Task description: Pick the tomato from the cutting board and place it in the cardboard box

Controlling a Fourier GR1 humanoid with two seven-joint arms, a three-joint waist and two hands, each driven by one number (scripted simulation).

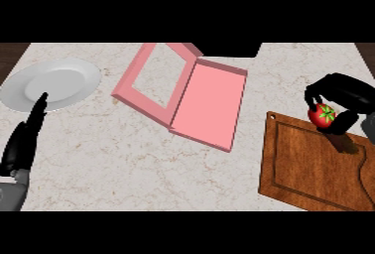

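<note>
A red tomato (322, 116) with a green stem top is held above the far edge of the wooden cutting board (307, 173) at the right. My right hand (344, 96) is curled round it from above and from the right, shut on it. The box (194, 96) is pink, lies open in the middle of the counter, its flat lid spread to the left and its tray to the right. My left hand (26, 136) rests at the left edge, fingers straight and pointing up toward the plate, holding nothing.
A white plate (51, 84) lies at the far left of the marble counter. A dark object (227, 48) sits at the counter's back edge behind the box. Bare counter lies between the box and the cutting board.
</note>
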